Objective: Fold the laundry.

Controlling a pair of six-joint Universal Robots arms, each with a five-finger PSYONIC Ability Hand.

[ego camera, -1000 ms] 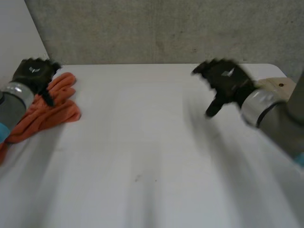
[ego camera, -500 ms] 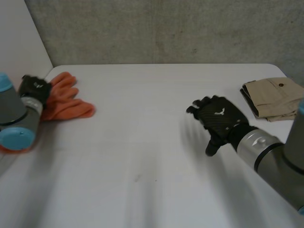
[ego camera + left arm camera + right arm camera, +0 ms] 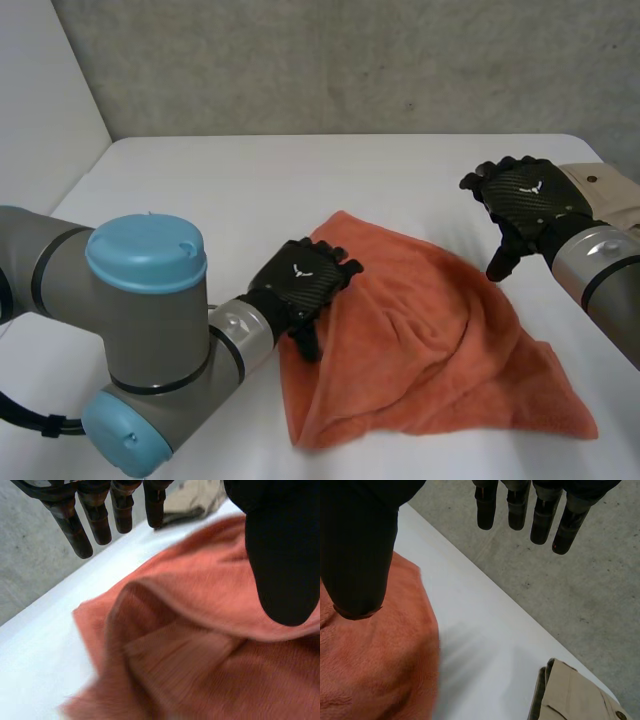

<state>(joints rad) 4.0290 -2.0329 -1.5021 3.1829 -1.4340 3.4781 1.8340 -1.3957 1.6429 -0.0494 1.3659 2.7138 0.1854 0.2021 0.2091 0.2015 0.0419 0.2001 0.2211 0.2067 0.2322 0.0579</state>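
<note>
An orange towel (image 3: 430,340) lies rumpled on the white table (image 3: 200,190), spread in a rough triangle with one edge turned over. A beige garment (image 3: 605,188) sits folded at the table's right edge.

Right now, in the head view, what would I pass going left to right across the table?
left arm, with its light-blue cap → left hand, on the towel's near-left edge → orange towel → right hand, above the table → folded beige garment
</note>
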